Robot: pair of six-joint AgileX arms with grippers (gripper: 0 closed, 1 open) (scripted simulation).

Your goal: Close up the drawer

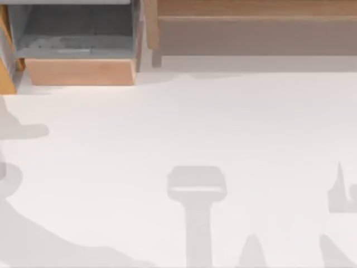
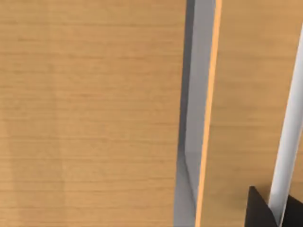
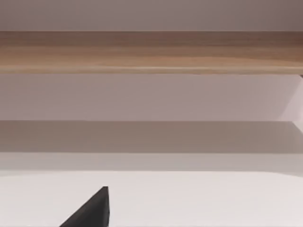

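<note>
The drawer (image 1: 81, 71) stands pulled out at the table's back left, its orange-brown front panel at the far left and a grey-floored open compartment beside it. The left wrist view is pressed close to a wood-grain panel (image 2: 90, 113) with a narrow grey gap (image 2: 196, 118) beside it. A dark corner of my left gripper (image 2: 260, 210) juts in near that panel. A dark part of my right gripper (image 3: 92, 210) shows low over the white table, facing the cabinet.
The long wooden and beige cabinet body (image 1: 251, 33) runs along the back right. The orange-brown wooden piece (image 1: 5, 72) at the far left is the drawer's front. Arm shadows lie across the white table (image 1: 178, 123).
</note>
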